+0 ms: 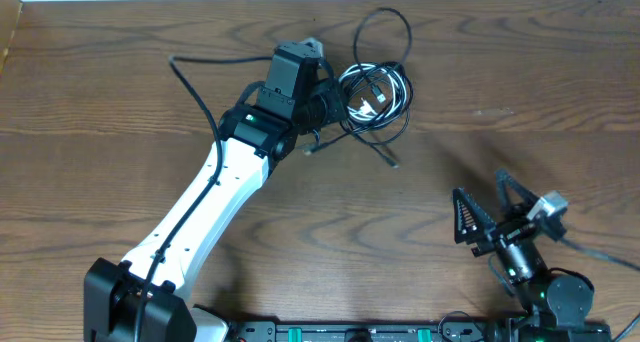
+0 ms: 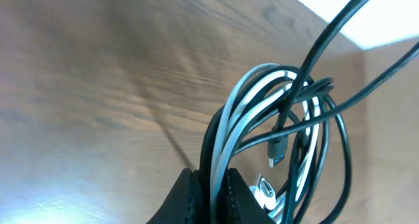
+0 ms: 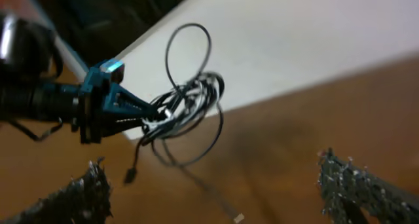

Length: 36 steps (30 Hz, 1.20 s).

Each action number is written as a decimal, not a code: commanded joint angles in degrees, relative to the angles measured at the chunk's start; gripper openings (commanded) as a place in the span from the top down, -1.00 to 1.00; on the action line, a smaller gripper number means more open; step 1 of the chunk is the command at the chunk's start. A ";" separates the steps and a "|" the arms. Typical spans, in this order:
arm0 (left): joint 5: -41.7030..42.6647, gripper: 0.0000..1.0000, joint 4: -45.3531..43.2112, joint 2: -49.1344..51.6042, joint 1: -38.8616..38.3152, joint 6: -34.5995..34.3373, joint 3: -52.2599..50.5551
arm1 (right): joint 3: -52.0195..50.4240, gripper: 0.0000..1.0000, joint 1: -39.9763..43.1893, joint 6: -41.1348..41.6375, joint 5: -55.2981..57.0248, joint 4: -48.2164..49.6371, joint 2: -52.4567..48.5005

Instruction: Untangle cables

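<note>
Left gripper pinches cables at 12 o'clock, black and white loops one knot; right gripper spread, moving at 4 o'clock. Nothing separated yet.

The overhead camera looks straight down on the tabletop from well above, with both arm bases at 6 o'clock and the far edge at 12 o'clock. The left wrist camera sits very close behind the left end effector, whose tips enter its frame at 6 o'clock. It looks along them at the cables, which fill the right half against tilted wood. The right wrist camera rides low and well away, facing across the wood, with the right end effector showing its fingers at 7 and 5 o'clock. All three views share the cables; the overhead and right wrist views also share the left end effector.
</note>
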<state>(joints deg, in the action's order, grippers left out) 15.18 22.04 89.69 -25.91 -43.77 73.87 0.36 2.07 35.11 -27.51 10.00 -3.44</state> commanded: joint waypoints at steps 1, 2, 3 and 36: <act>1.03 0.85 -0.52 -1.01 0.24 -16.90 0.13 | -0.04 -0.98 0.17 13.18 -3.28 -0.35 -3.37; 1.01 0.85 -0.50 -1.01 0.24 -19.85 0.13 | -0.04 -0.99 0.13 15.85 -4.15 -0.35 -4.55; 1.03 0.85 -0.50 -1.01 0.24 -23.74 0.13 | -0.04 -0.99 0.13 17.81 -4.90 -0.35 -5.55; -20.81 -0.34 4.96 3.17 0.17 -2.10 -0.92 | -0.04 -0.99 0.09 21.35 -0.94 -3.21 -15.98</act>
<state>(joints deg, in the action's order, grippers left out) -2.04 26.70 90.17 -25.91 -49.50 73.84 0.38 2.07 58.28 -31.18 6.87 -18.57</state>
